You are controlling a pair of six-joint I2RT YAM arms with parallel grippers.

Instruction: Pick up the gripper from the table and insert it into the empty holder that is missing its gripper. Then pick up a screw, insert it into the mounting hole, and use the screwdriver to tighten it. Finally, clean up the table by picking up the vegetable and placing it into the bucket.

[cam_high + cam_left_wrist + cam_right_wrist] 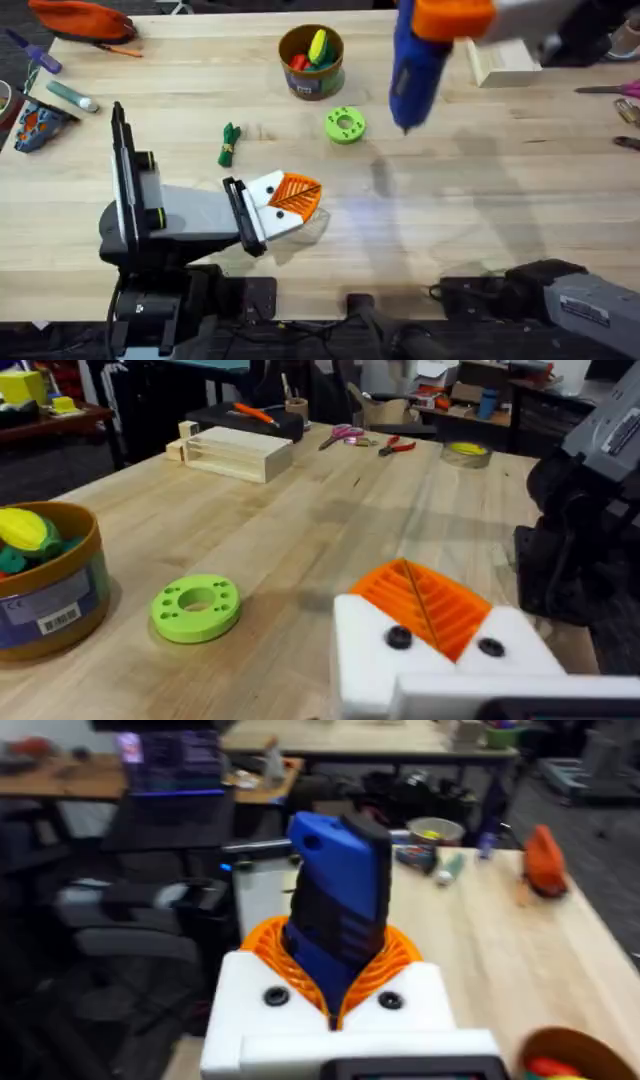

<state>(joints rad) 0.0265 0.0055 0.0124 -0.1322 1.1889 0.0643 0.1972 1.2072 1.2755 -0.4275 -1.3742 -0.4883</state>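
My right gripper [452, 18] is raised high over the far side of the table, shut on the blue screwdriver [415, 62]. The tool hangs tip down, just right of the green ring disc [345, 124]. In the right wrist view the screwdriver [340, 895] sits clamped between the orange pads. My left gripper [290, 198] rests low near the front and is shut; both white fingers [375, 650] carry orange ribbed pads. The green vegetable [229, 143] lies on the wood, left of the disc. The mustard bucket [312, 62] stands at the back with toys inside. A loose gripper piece, an empty holder and a loose screw are out of view.
A pale wooden box [505, 62] stands at the back right, also seen as the wooden box [235, 452]. The disc [196, 607] and bucket [50, 600] lie farther back than my left fingers. Pouches and pens sit at the far left, hand tools at the right edge [625, 110].
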